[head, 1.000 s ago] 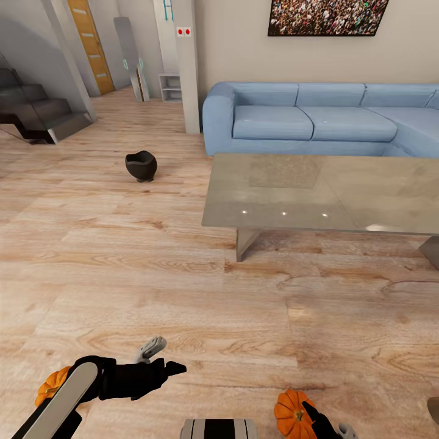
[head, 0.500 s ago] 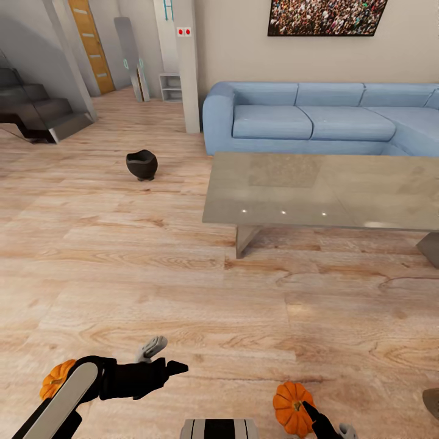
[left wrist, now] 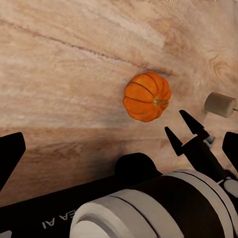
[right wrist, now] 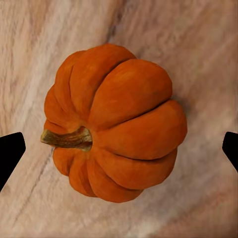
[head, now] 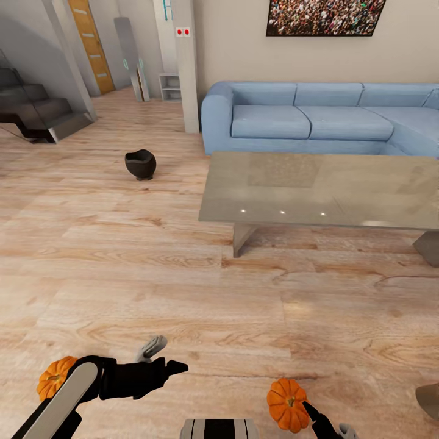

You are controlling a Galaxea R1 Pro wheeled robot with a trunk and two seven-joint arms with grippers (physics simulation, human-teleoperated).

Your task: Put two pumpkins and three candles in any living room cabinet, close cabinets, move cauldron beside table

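Two orange pumpkins lie on the wood floor. One pumpkin [head: 55, 377] is partly behind my left arm. The other pumpkin [head: 288, 403] [right wrist: 116, 144] [left wrist: 147, 96] sits just in front of my right gripper [head: 328, 417] [left wrist: 184, 128], which is open, its black fingertips [right wrist: 10, 153] spread wide on either side of it without touching. My left gripper [head: 173, 353] is open over bare floor. A beige candle [left wrist: 220, 104] [head: 428, 399] lies to the right of that pumpkin. The black cauldron [head: 141, 164] stands on the floor, left of the grey coffee table [head: 323, 189] and apart from it. The cabinet is out of view.
A blue L-shaped sofa [head: 305, 119] runs behind the table. A white pillar [head: 186, 67] stands left of the sofa, and dark stairs [head: 36, 113] rise at the far left. Wood floor stretches between me and the table.
The whole head view has shifted slightly, so the camera moved: the pumpkins and candle sit a little higher in the picture. Both grippers keep their pose and stay open.
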